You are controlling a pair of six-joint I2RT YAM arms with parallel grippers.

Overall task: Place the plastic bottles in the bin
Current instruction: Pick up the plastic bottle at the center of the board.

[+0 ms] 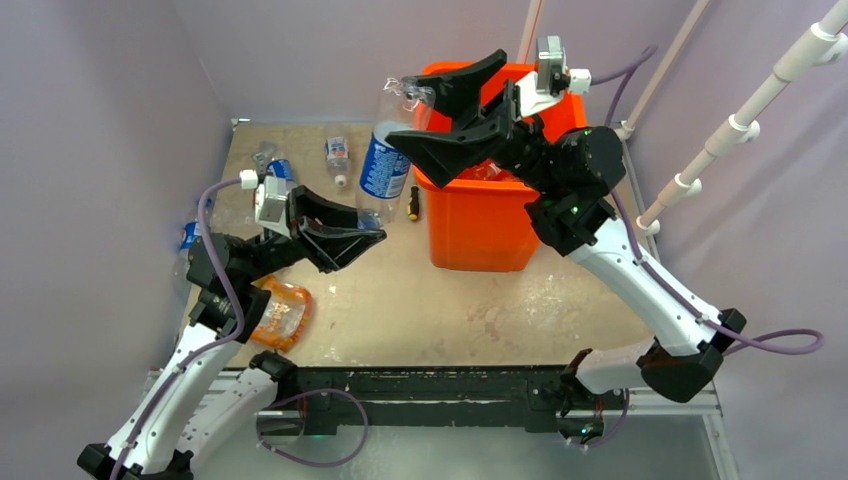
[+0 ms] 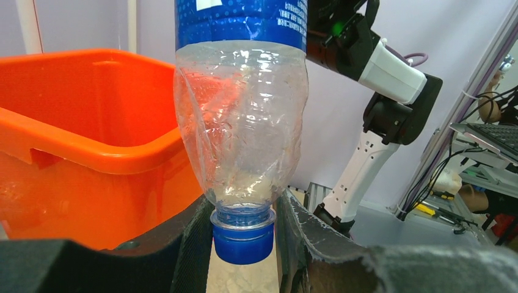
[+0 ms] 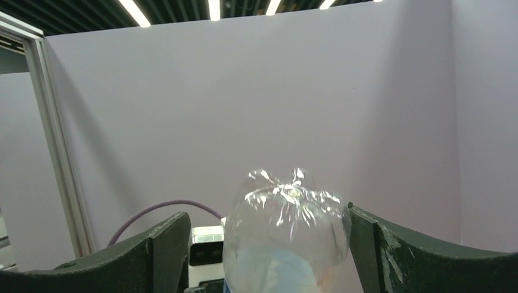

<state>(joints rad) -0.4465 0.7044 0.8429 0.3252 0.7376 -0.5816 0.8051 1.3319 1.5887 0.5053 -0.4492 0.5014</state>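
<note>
A clear Pepsi bottle [image 1: 383, 165] with a blue label hangs cap down just left of the orange bin [image 1: 480, 225]. My left gripper [image 1: 370, 235] is shut on its neck, just above the blue cap [image 2: 243, 241], with the bottle body [image 2: 241, 134] rising above the fingers. My right gripper [image 1: 410, 112] is open around the bottle's upturned base [image 3: 284, 232]; its right finger is at the plastic and its left finger stands apart. The bin also shows in the left wrist view [image 2: 73, 152], close behind the bottle. A crushed bottle [image 1: 488, 170] lies inside the bin.
An orange-labelled bottle [image 1: 280, 312] lies by the left arm. Two small bottles [image 1: 338, 155] [image 1: 280, 170] lie at the back left. A screwdriver [image 1: 413, 203] lies beside the bin. White pipes [image 1: 740, 125] stand at the right.
</note>
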